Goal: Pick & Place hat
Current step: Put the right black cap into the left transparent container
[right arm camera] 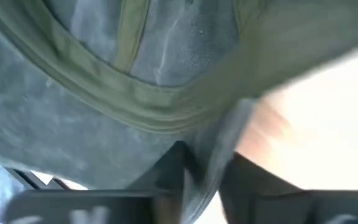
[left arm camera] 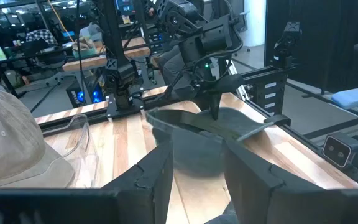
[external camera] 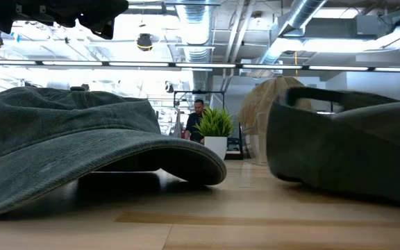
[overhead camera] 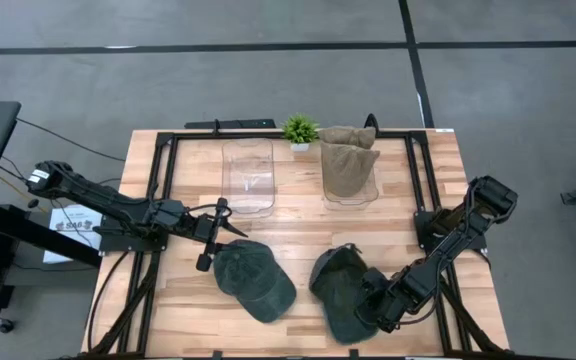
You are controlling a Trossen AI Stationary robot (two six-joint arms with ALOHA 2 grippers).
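Lower right in the high view, the right gripper (overhead camera: 376, 312) sits near the table's (overhead camera: 298, 335) front edge, its fingers (right arm camera: 166, 177) pinching the rim of an upturned dark green cap (overhead camera: 340, 290). A second cap (overhead camera: 253, 280), crown up, lies lower centre beside the left gripper (overhead camera: 211, 238), whose fingers are spread. Bare wood separates the caps. Further up, one clear bin (overhead camera: 248, 178) stands empty; the other bin (overhead camera: 351, 185) holds a tan hat (overhead camera: 348, 155).
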